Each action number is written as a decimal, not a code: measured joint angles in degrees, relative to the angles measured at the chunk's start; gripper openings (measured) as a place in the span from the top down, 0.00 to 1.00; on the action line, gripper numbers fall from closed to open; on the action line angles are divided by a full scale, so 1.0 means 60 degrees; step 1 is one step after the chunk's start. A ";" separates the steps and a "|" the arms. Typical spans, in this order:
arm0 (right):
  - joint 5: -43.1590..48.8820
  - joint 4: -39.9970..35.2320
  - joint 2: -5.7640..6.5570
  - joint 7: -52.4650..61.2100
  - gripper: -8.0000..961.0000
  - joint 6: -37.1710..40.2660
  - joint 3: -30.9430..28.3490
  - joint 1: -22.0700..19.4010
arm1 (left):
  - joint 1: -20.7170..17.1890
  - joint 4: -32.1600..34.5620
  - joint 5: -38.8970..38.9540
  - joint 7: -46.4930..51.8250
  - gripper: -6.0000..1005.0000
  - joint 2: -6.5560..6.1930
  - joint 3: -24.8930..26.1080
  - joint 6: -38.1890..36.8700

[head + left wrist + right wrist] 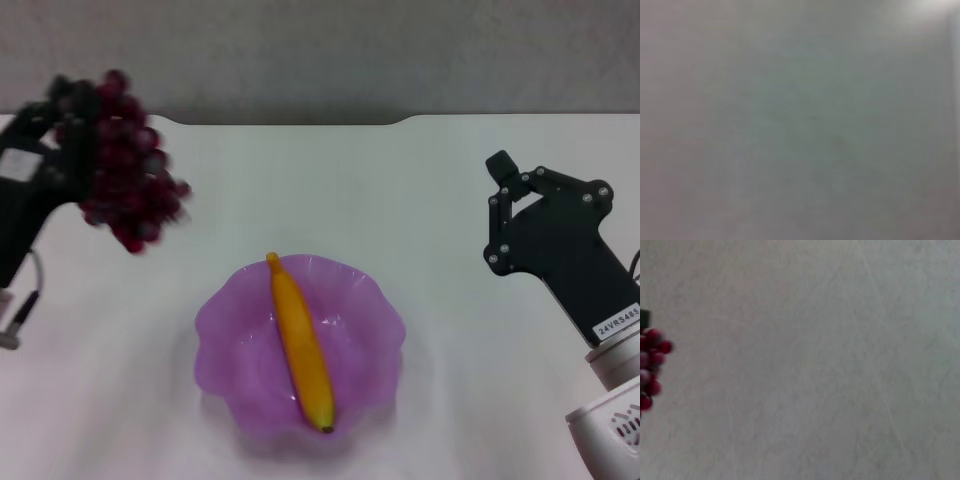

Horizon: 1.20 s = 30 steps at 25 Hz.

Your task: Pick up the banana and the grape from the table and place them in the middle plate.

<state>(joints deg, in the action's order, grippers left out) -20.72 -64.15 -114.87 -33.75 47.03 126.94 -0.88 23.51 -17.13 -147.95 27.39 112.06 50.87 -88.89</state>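
Note:
The banana (303, 345) lies lengthwise across the purple middle plate (225, 335) near the front middle of the table (400, 200). My left gripper (70, 140) is at the far left, raised above the table, and is shut on the bunch of dark red grapes (125, 170), which hangs from it well to the left of and behind the plate. The grapes also show at the edge of the right wrist view (651, 367). My right gripper (508, 215) hovers at the right, empty, away from the plate. The left wrist view shows only a plain grey surface.
A grey wall stands behind the table's notched far edge (400, 120). A cable (25, 300) hangs from my left arm at the left edge. Bare tabletop lies between the plate and each arm.

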 joint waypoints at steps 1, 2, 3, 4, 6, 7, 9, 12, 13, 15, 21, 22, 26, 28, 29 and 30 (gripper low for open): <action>-0.0001 0.0006 0.0000 0.0000 0.99 0.0000 0.0000 0.0010 | 0.0261 -0.0007 -0.0717 0.0114 0.77 -0.0038 0.0000 -0.0102; -0.0004 0.0012 0.0000 0.0000 0.99 0.0000 0.0001 0.0026 | 0.0381 -0.0009 -0.1059 0.0153 0.77 -0.0043 0.0000 -0.0131; -0.0004 0.0012 0.0000 0.0000 0.99 0.0000 0.0001 0.0026 | 0.0381 -0.0009 -0.1059 0.0153 0.77 -0.0043 0.0000 -0.0131; -0.0012 0.0038 0.0000 0.0000 0.99 0.0001 -0.0001 0.0060 | 0.0623 -0.0010 -0.1760 0.0266 0.77 -0.0040 0.0002 -0.0126; -0.0013 0.0051 0.0000 0.0000 0.99 0.0000 0.0000 0.0070 | 0.0728 -0.0012 -0.2075 0.0326 0.77 -0.0018 0.0003 -0.0108; -0.0015 0.0060 0.0000 0.0001 0.99 0.0001 -0.0002 0.0077 | 0.0818 -0.0011 -0.2324 0.0375 0.78 0.0017 0.0003 -0.0085; -0.0016 0.0062 0.0000 0.0000 0.99 0.0003 -0.0004 0.0078 | 0.0973 0.0027 -0.2654 0.0430 0.78 0.0127 -0.0046 -0.0053; -0.0018 -0.0042 -0.0001 0.0000 0.99 0.0120 -0.0006 0.0037 | 0.1056 0.0094 -0.2749 0.0369 0.78 0.0354 -0.0262 0.0207; -0.0018 -0.0042 -0.0001 0.0000 0.99 0.0120 -0.0006 0.0037 | 0.1056 0.0094 -0.2749 0.0369 0.78 0.0354 -0.0262 0.0207; -0.0017 -0.0063 -0.0016 -0.0021 0.99 0.0345 -0.0058 -0.0040 | 0.1059 0.0104 -0.2754 0.0340 0.78 0.0430 -0.0381 0.0497; -0.0148 -0.0020 -0.0024 -0.0074 0.99 0.0914 -0.1044 -0.0472 | 0.0954 0.0503 -0.2765 -0.0440 0.78 0.0722 -0.0826 0.1402; -0.0268 -0.0003 -0.0024 -0.0084 0.99 0.1000 -0.1155 -0.0499 | 0.0906 0.0516 -0.2766 -0.0544 0.78 0.0733 -0.0875 0.1636; -0.0866 0.0092 -0.0012 -0.0378 0.99 0.1235 -0.1607 -0.0651 | 0.0745 0.0517 -0.2769 -0.0773 0.78 0.0745 -0.0929 0.2377; -0.1238 0.0107 -0.0017 -0.0684 0.99 0.1266 -0.1811 -0.0739 | 0.0692 0.0517 -0.2770 -0.0909 0.78 0.0761 -0.0928 0.2587; -0.1238 0.0107 -0.0017 -0.0684 0.99 0.1266 -0.1811 -0.0739 | 0.0692 0.0517 -0.2770 -0.0909 0.78 0.0761 -0.0928 0.2587; -0.1529 0.0113 -0.0019 -0.0857 0.99 0.1268 -0.1913 -0.0775 | 0.0611 0.0510 -0.2769 -0.1057 0.78 0.0785 -0.0927 0.2780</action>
<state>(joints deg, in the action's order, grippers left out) -29.90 -63.47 -114.98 -38.89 54.64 115.46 -5.53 27.18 -14.07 -164.56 21.05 116.78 45.30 -72.21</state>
